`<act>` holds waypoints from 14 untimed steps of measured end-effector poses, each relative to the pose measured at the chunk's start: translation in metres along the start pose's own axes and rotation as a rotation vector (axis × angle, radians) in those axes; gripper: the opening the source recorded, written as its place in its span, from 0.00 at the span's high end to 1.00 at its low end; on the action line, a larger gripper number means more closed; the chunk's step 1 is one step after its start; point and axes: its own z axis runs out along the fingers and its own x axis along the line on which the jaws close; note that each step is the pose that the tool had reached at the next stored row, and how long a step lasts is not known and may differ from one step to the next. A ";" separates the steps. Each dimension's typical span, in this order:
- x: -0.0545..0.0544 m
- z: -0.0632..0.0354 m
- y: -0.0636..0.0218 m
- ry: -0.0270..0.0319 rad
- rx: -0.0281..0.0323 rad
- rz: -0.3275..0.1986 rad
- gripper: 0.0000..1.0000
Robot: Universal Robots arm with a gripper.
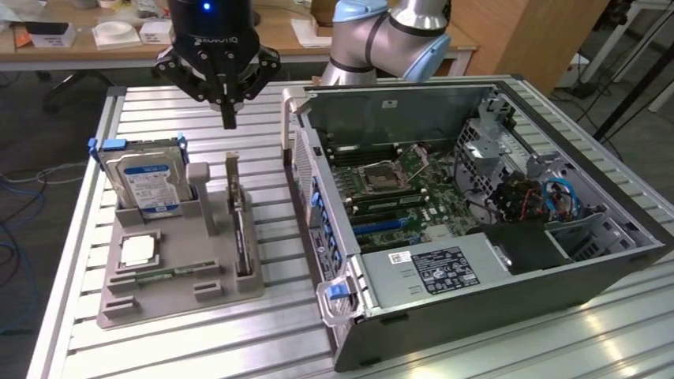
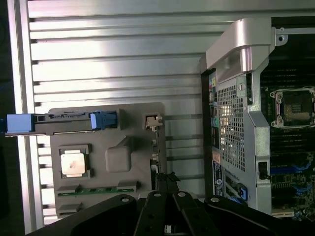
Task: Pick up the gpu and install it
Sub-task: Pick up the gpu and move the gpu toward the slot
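Note:
The gpu (image 1: 241, 229) stands on its edge in a slot of the grey tray (image 1: 205, 257), with its silver bracket end towards the back. In the wrist view the gpu (image 2: 157, 142) shows edge-on as a thin strip along the tray's side nearest the computer case. My gripper (image 1: 229, 120) hangs above the tray's far end, over the card's bracket end and well clear of it. Its black fingers are pressed together and point down, with nothing between them. In the wrist view my gripper (image 2: 166, 179) has its tips just over the card's line.
The tray also holds an upright hard drive (image 1: 147, 181) with blue rails, a processor chip (image 1: 137, 250) and a green memory stick (image 1: 169, 274). An open computer case (image 1: 474, 229) lies at the exterior view's right, its motherboard (image 1: 406, 189) exposed. The slatted metal table (image 1: 179, 103) carries everything.

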 end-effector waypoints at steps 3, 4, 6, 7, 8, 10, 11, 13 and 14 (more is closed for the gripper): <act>0.000 0.0000 0.0000 0.0000 0.0000 0.000 0.89; 0.000 0.0000 0.0000 0.0000 0.0000 0.000 0.89; 0.000 0.0000 0.0000 0.0000 0.0000 0.000 0.89; 0.000 0.0000 0.0000 0.0000 0.0000 0.000 0.89; 0.000 0.0000 0.0000 0.0000 0.0000 0.000 0.83; 0.000 0.0000 0.0000 0.0000 0.0000 0.000 0.77; 0.000 0.0000 0.0000 0.0000 0.0000 0.000 0.71; 0.000 0.0000 0.0000 0.0000 0.0001 0.000 0.65; 0.000 0.0000 0.0000 0.0000 0.0000 0.000 0.59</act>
